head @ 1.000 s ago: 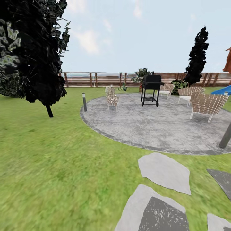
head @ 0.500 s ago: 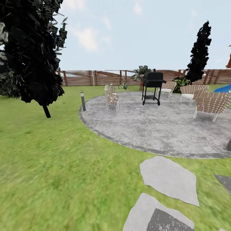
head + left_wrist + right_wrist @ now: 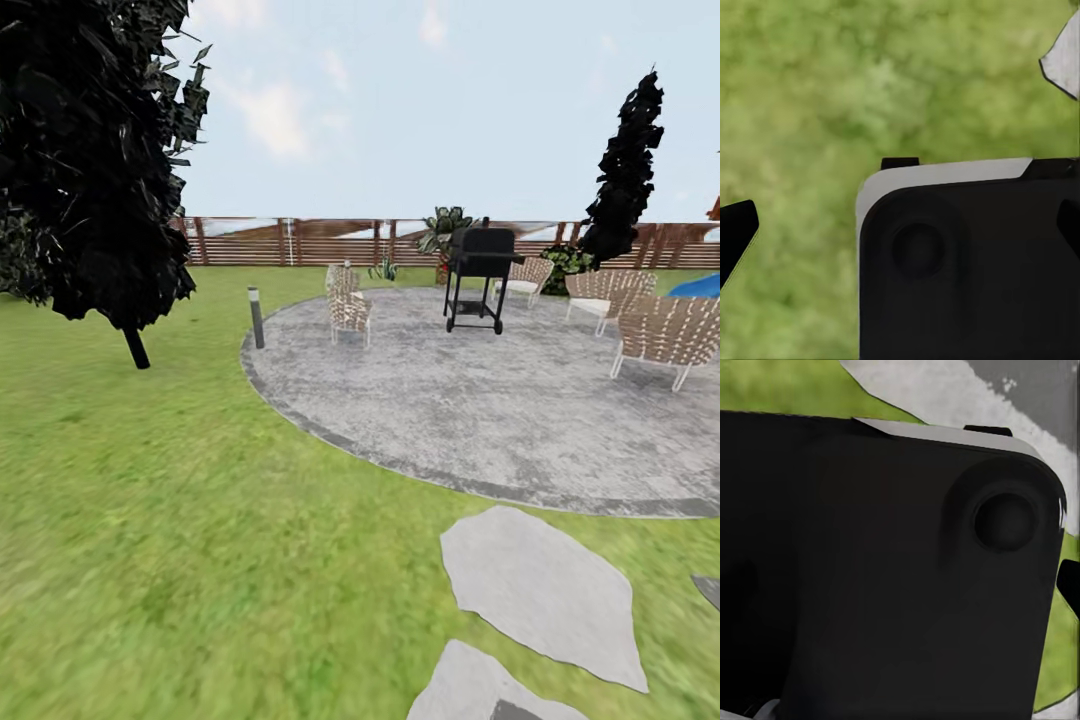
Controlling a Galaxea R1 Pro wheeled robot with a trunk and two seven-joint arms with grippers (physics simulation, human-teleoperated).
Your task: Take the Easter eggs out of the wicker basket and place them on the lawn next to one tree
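The head view looks across the lawn [image 3: 200, 520] toward a round grey paved patio [image 3: 480, 400] carrying a black grill [image 3: 480, 275] and pale woven chairs [image 3: 665, 335], with the slatted wooden fence [image 3: 300, 243] behind. A black-leaved tree [image 3: 90, 160] stands at left; flat stepping stones [image 3: 545, 590] lie in the near grass. Both wrist views show a dark robot body over grass and stone, so I cannot tell either hand's state. No eggs or basket are seen.
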